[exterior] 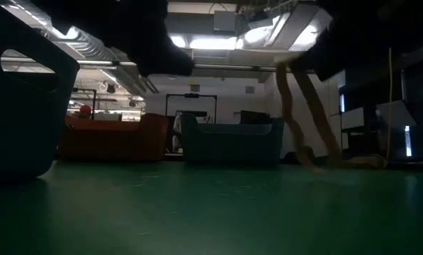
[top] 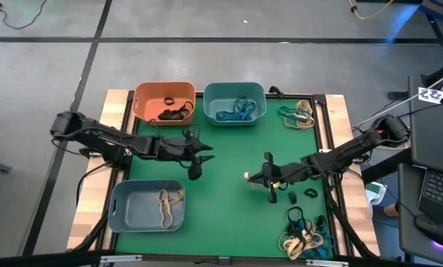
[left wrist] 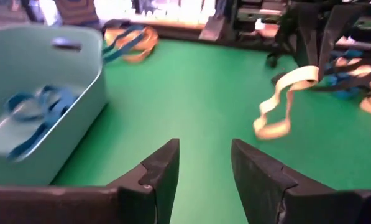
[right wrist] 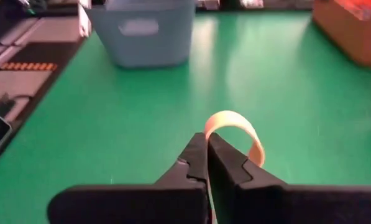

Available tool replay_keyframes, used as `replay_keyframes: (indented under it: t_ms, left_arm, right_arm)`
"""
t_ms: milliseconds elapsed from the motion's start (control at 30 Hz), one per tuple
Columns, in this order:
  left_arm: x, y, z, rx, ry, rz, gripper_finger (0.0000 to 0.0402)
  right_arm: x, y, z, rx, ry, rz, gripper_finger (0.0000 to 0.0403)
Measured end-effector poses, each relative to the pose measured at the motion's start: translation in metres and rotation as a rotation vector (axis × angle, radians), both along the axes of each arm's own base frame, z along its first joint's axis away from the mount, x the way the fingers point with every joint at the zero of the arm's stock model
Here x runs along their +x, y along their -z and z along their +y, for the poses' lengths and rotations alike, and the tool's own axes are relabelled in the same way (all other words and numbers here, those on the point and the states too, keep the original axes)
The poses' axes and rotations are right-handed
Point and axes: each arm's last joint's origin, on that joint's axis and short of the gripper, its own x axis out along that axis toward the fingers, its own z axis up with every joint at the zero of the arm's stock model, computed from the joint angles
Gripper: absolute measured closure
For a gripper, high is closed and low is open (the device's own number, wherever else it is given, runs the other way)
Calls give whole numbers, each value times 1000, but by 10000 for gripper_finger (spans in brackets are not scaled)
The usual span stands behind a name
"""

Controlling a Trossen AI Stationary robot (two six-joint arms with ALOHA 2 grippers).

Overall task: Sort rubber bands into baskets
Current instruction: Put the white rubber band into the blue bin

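The right gripper [right wrist: 208, 163], its arm stretched low across the green mat [top: 228, 215] toward the middle, pinches a tan rubber band [right wrist: 236, 127] tight above the mat (the grey-blue basket [right wrist: 143, 32] lies ahead), while the left gripper [left wrist: 204, 165] hovers open-fingered beside the teal basket [left wrist: 42, 106].

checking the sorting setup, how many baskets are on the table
3. The orange basket sits at the far edge with the teal basket right beside it, and the grey-blue basket is at the near left corner. None appears hidden.
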Motion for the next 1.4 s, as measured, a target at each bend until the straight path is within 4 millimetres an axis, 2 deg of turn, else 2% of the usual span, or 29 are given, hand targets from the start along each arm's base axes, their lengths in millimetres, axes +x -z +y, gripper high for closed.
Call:
replay_keyframes:
  t_ms: [367, 533, 733, 1100, 1400]
  left_arm:
    - [31, 19, -16, 30, 86, -180, 255]
    - [39, 21, -19, -16, 135, -240, 211]
    - [55, 19, -26, -30, 189, -247, 167]
    - [86, 32, -23, -5, 166, -216, 163]
    - [105, 27, -24, -12, 182, -243, 163]
  right_arm:
    - [5, -15, 2, -87, -51, -169, 398]
    - [6, -17, 1, -118, -57, -190, 398]
    - [10, -18, -11, -128, -20, -194, 398]
    - [14, -22, -20, -153, -38, -240, 397]
    - [14, -22, -21, -189, -16, -237, 397]
